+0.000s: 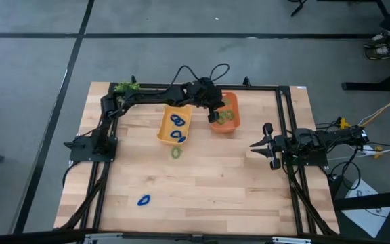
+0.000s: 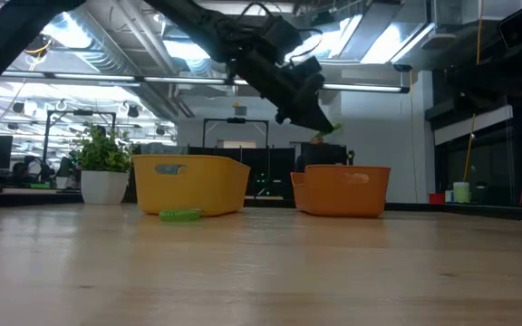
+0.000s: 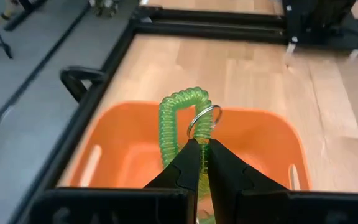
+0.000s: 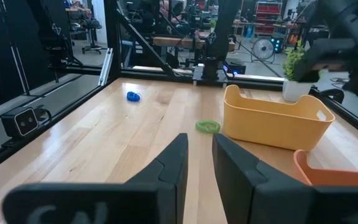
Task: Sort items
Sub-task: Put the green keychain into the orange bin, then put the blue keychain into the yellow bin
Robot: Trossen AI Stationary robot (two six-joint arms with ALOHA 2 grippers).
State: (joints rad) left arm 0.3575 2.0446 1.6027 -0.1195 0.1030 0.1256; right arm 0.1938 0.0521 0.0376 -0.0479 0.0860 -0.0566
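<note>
1. while the right gripper [image 1: 259,146] waits slightly parted at the table's edge, the left gripper [image 3: 202,149] pinches a green coiled plastic ring [image 3: 178,118] above the orange plastic bin [image 3: 253,140].
2. next, likely: release.

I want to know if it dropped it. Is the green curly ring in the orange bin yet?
Not yet. The green coiled ring hangs above the orange bin, pinched in the left gripper's fingers.

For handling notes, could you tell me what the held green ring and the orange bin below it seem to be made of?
Green coil ring: likely springy translucent plastic, judging by its glossy spiral turns; its small key ring looks like shiny metal. Orange bin: apparently moulded plastic, smooth matte walls with slotted handles.
</note>
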